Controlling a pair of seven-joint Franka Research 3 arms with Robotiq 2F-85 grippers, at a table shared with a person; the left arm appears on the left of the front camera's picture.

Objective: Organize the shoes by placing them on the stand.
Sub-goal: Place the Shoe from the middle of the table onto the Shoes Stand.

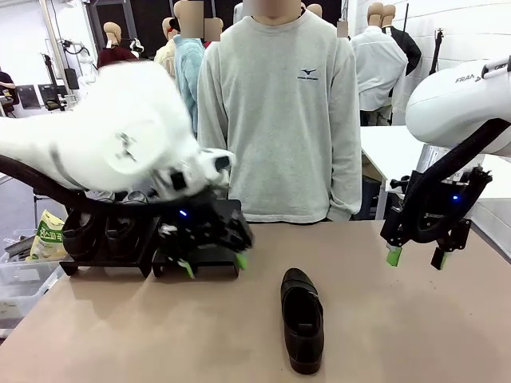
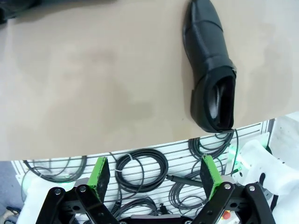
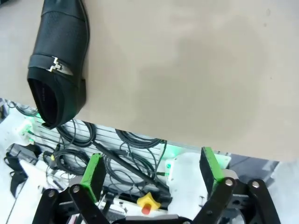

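Shoe [image 1: 302, 320] loose on table [image 1: 415, 327], stand [image 1: 192, 255] nearby.
Left gripper [image 1: 213, 264] and right gripper [image 1: 415, 256] released, empty.

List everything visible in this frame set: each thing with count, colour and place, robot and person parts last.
shoe on the table: one, black with a metal buckle, lying near the table's near edge, apart from both grippers.
shoes on the stand: at least two, black, on its left half, partly hidden.
stand: one, black, far left of the table.
table: one, tan.
cables: several coils, black, below the table's edge.
person: one, grey sweatshirt, standing at the far side.
left gripper: open, in front of the stand.
right gripper: open, above the table's right side.
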